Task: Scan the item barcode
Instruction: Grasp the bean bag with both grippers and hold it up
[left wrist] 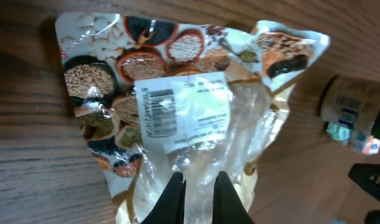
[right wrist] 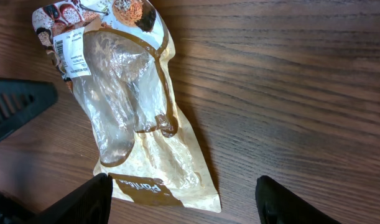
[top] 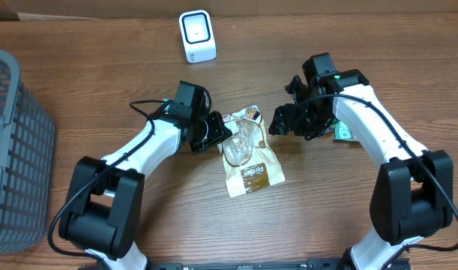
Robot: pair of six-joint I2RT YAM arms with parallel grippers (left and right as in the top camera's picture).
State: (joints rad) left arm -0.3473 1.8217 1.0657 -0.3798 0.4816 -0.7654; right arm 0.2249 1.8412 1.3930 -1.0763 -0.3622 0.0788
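The item is a brown and clear snack bag (top: 249, 154) lying on the wooden table between my arms. Its white barcode label (left wrist: 177, 112) faces up near the printed top end, also visible in the right wrist view on the bag (right wrist: 134, 124). My left gripper (top: 217, 135) is at the bag's left edge; in its own view the left gripper (left wrist: 199, 177) is shut, with crinkled clear plastic between the tips. My right gripper (top: 288, 120) hovers open just to the right of the bag's upper part, and in its own view the right gripper (right wrist: 183, 199) has nothing between its fingers. The white scanner (top: 197, 36) stands at the back.
A grey mesh basket (top: 11, 150) stands at the left edge. A small green and white item (top: 342, 133) lies under the right arm, seen as a bottle-like thing (left wrist: 351, 112) in the left wrist view. Bare wood lies in front of the bag.
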